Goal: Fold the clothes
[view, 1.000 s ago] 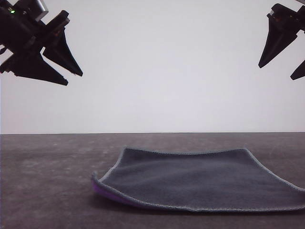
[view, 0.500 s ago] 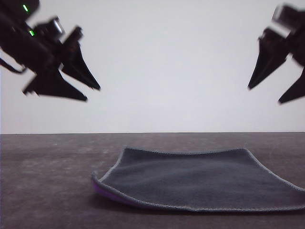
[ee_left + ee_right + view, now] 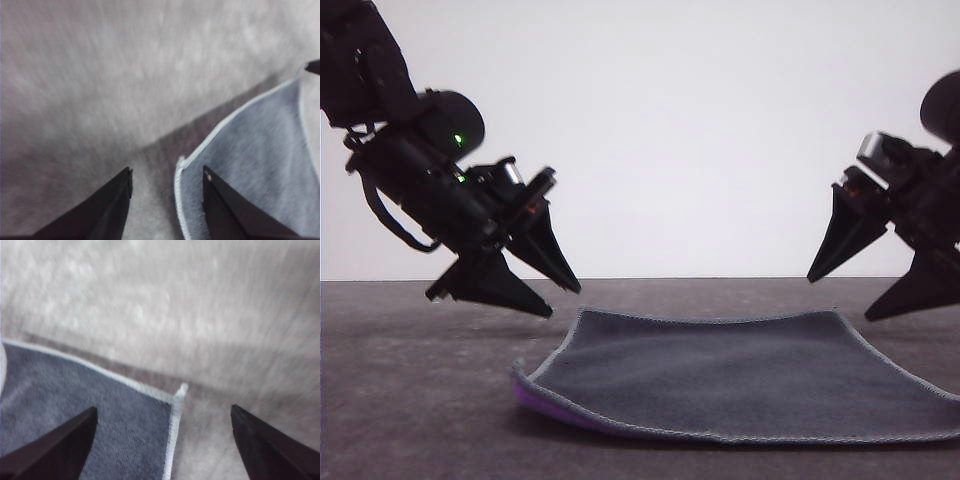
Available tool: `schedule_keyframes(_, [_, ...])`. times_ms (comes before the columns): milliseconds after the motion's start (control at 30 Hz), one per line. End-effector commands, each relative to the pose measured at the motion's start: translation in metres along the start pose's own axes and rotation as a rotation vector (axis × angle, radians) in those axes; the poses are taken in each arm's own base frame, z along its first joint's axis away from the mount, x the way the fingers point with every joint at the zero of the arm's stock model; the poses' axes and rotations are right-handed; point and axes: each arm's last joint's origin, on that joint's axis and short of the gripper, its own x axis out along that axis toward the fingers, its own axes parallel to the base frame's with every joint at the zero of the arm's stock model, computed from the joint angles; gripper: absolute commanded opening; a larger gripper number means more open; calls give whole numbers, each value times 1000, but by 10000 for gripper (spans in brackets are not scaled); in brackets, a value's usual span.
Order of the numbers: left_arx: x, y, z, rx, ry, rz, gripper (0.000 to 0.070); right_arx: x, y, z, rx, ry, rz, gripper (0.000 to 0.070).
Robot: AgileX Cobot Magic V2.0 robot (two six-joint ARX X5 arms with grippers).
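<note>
The clothes [image 3: 740, 375] are one square cloth lying flat on the table, dark grey face up, with a purple underside showing at its front left corner [image 3: 525, 395]. My left gripper [image 3: 565, 300] hovers open just above the cloth's far left corner, which lies between its fingers in the left wrist view [image 3: 181, 162]. Over the far right corner [image 3: 181, 389] my right gripper [image 3: 840, 297] hangs open, its fingers [image 3: 60, 445] spread wide. Neither gripper holds anything.
The cloth rests on a dark grey table [image 3: 410, 390] whose far edge meets a plain white wall [image 3: 700, 150]. Bare table surface lies to the left of the cloth and behind it.
Both arms have come down from high above and moved inward, ending just over the cloth's two far corners. The cloth has not moved.
</note>
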Motion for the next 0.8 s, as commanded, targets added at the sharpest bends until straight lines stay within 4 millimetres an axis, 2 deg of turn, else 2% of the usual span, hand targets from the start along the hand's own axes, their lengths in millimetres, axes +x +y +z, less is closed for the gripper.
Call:
schedule_keyframes(0, [7, -1, 3, 31, 6, -13, 272, 5, -3, 4, -1, 1, 19, 544])
schedule_keyframes(267, [18, -13, 0, 60, 24, -2, 272, 12, 2, 2, -14, 19, 36, 542])
schedule_keyframes(600, [29, -17, -5, 67, 49, 2, 273, 29, 5, -2, -25, 49, 73, 542])
schedule_keyframes(700, [29, -17, -5, 67, 49, -1, 272, 29, 6, 0, -25, 38, 74, 507])
schedule_keyframes(767, [29, -17, -5, 69, 46, -2, 271, 29, 5, 0, -26, 37, 72, 434])
